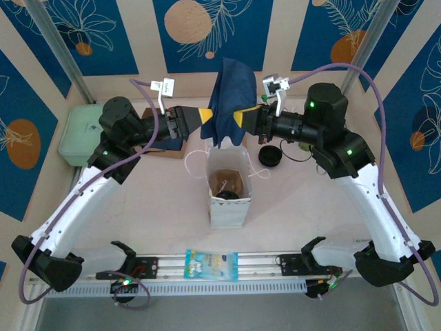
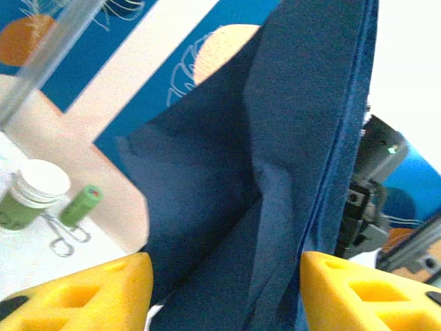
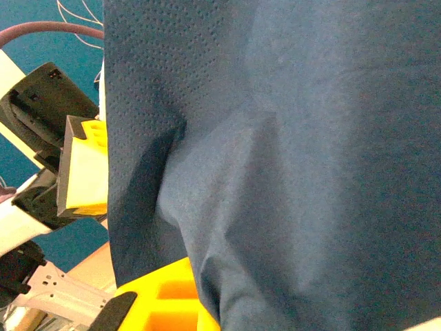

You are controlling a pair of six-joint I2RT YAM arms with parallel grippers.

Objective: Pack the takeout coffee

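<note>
Right tool (image 1: 239, 118) pinches blue napkin (image 1: 231, 96) above white bag (image 1: 227, 207). Left tool (image 1: 209, 116) spread, napkin between its fingers. Coffee cup (image 2: 33, 196) upright on tabletop (image 1: 138, 200), beside green tube (image 2: 81, 205).

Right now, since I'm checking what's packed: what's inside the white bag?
The white bag stands open. Inside are something brown and a dark rounded shape; I can't identify either. The bag's walls hide the rest.

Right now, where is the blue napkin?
In the top view the blue napkin hangs at the back middle of the table, above the white bag, between the two arms; the right fingers pinch its edge.
</note>
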